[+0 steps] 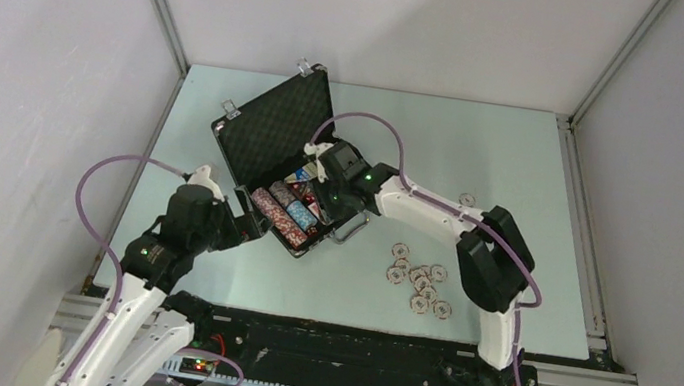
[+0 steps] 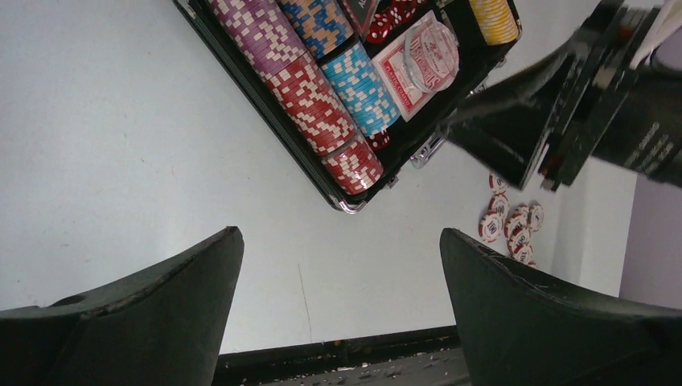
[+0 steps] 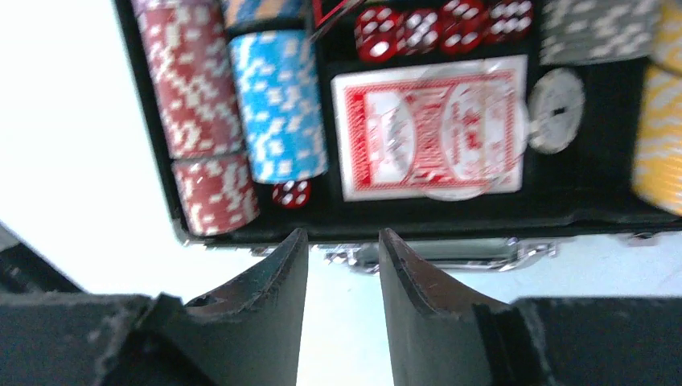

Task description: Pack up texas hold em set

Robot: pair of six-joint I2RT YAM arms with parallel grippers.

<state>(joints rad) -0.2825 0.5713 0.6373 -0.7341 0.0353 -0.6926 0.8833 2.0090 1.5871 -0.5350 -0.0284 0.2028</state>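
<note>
Case sits open mid-surface, part-packed; right jaws part-spread and empty above it, left jaws wide, empty; next likely means fetching loose chips toward the near edge.

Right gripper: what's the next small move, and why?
Probably lift the right gripper away from the open black foam-lined case and swing it toward the loose red-and-white poker chips on the table: its jaws stand apart with nothing between them, and that pile lies outside the case.
</note>
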